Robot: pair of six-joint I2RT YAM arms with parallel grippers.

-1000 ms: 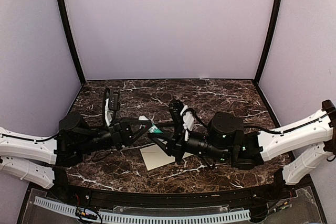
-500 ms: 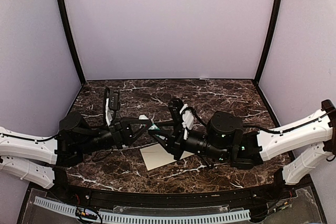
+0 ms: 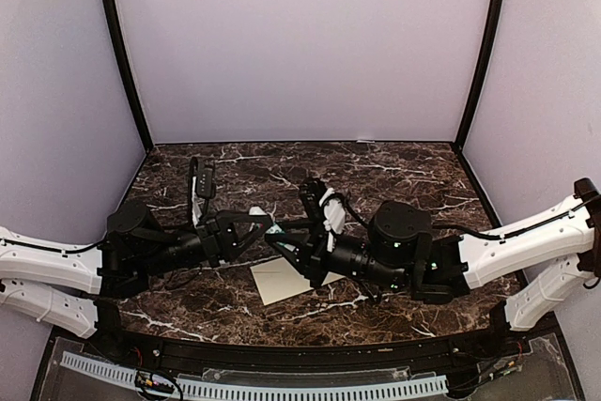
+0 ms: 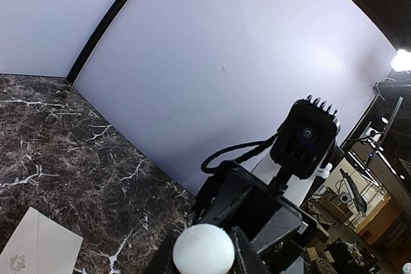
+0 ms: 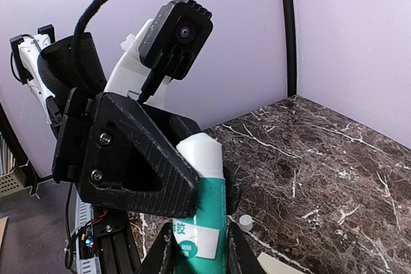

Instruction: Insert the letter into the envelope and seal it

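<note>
Nearest to me, the envelope [image 3: 280,281] is lying flat on the dark marble table [image 3: 394,171] between my two arms. My right arm is partly covering it from above, and in the left wrist view its small emblem is facing up. Just beyond and above it, my two grippers are meeting tip to tip over the middle of the table. My right gripper [image 5: 199,258] is pinching the teal-labelled part of a white glue stick [image 5: 209,171], one finger pressing on each side of the tube. My left gripper [image 4: 203,258] is releasing the stick's other end, white and rounded, from between its fingers. A small white cap [image 5: 244,222] is sitting on the marble near a corner of the envelope, apart from both grippers. Farthest off, the plain pale back wall [image 3: 300,44] is rising behind the table.
</note>
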